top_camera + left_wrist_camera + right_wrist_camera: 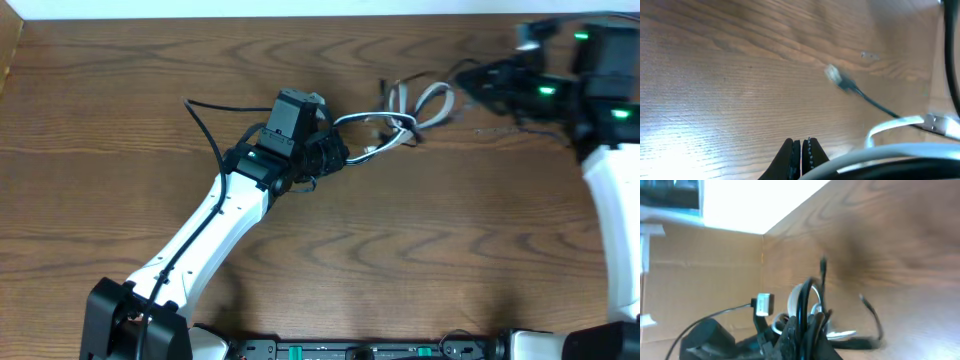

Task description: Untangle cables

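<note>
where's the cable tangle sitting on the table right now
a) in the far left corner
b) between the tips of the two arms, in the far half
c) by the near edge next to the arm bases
b: the overhead view shows the cables bunched between the tips of the left arm and the right arm, in the far half of the table.

left end effector closed, arm stretched inward | right end effector closed
</note>
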You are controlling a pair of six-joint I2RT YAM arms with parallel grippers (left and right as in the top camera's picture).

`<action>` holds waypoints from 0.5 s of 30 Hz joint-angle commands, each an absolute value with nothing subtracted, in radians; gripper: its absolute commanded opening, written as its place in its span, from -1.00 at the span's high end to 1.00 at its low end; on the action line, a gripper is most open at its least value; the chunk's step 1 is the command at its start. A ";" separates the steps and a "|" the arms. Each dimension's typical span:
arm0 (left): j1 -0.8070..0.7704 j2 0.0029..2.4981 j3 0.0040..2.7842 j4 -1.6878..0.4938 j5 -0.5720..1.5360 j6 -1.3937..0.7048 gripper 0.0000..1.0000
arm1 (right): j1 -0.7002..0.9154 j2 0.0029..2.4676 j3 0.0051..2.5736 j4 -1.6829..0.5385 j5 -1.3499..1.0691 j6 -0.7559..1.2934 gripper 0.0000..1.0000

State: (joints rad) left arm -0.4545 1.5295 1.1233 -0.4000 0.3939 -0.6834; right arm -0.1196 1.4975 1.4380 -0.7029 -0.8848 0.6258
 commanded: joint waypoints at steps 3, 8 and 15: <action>-0.440 1.530 1.122 -0.453 0.356 -0.567 0.85 | -0.292 1.472 1.445 -0.810 -0.711 0.497 0.98; -0.440 1.530 1.122 -0.451 0.353 -0.524 0.85 | -0.314 1.472 1.445 -0.936 -0.266 0.473 0.98; -0.392 1.526 1.126 -0.317 0.541 -0.542 0.85 | -0.293 1.480 1.444 -1.005 0.076 0.462 0.98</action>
